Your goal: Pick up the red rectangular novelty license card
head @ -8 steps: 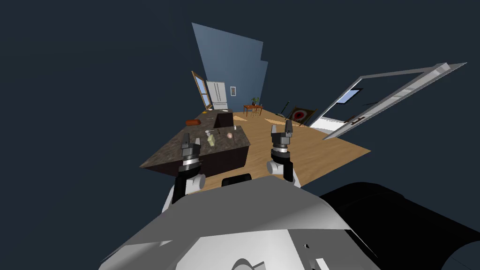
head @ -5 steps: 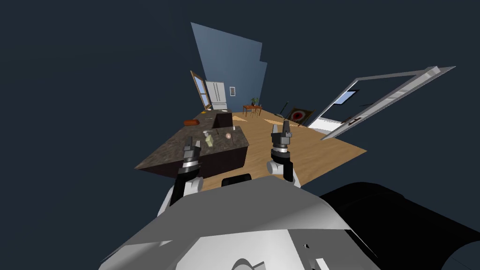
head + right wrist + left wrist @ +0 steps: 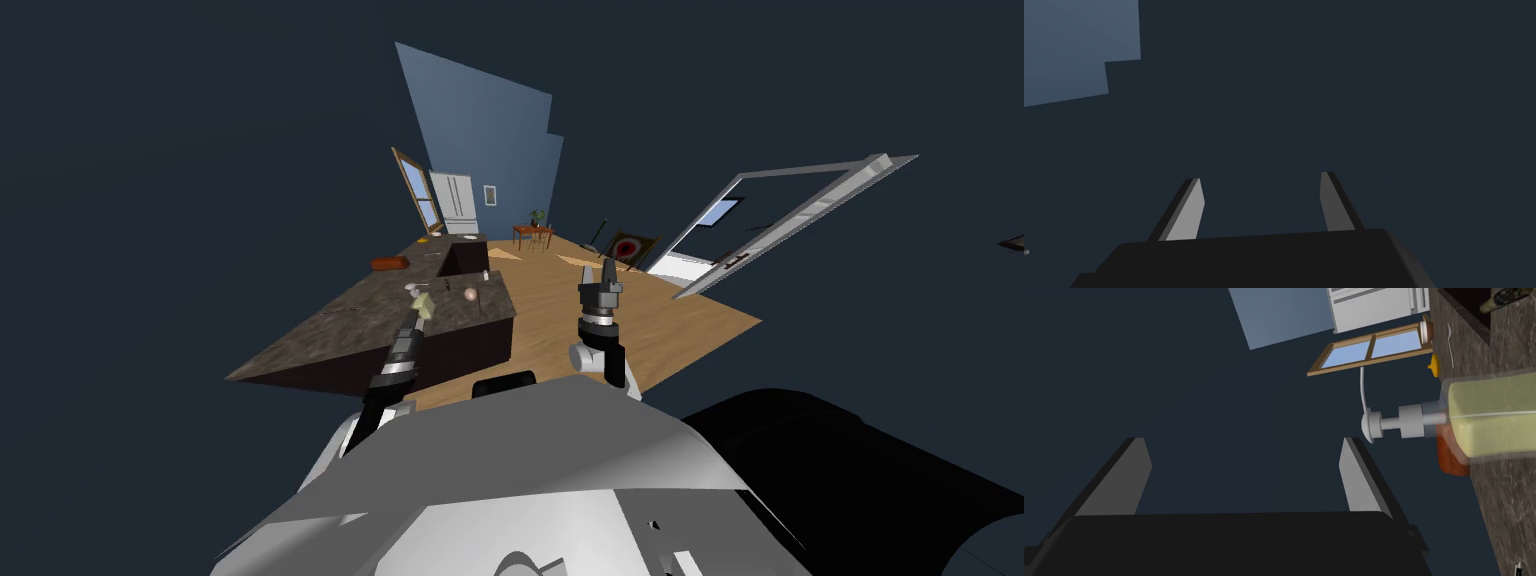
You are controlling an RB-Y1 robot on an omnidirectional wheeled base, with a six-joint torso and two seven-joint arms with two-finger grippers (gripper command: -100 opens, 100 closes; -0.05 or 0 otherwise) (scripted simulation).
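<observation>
Beside the soap bottle (image 3: 1489, 420), wide-fingered left gripper (image 3: 1241, 440), red card (image 3: 1451, 460) beyond

I stand in a home kitchen open to a living area. Indicators: a dark speckled counter (image 3: 330, 340) at 11 o'clock, carrying a soap dispenser (image 3: 1494, 420). Beyond it, at 12 o'clock, are a white fridge (image 3: 455, 200) and a wood-framed window (image 3: 412, 185). At 1 o'clock are wood floor (image 3: 690, 320), a small table (image 3: 533, 232) and a rug (image 3: 627, 246).
</observation>
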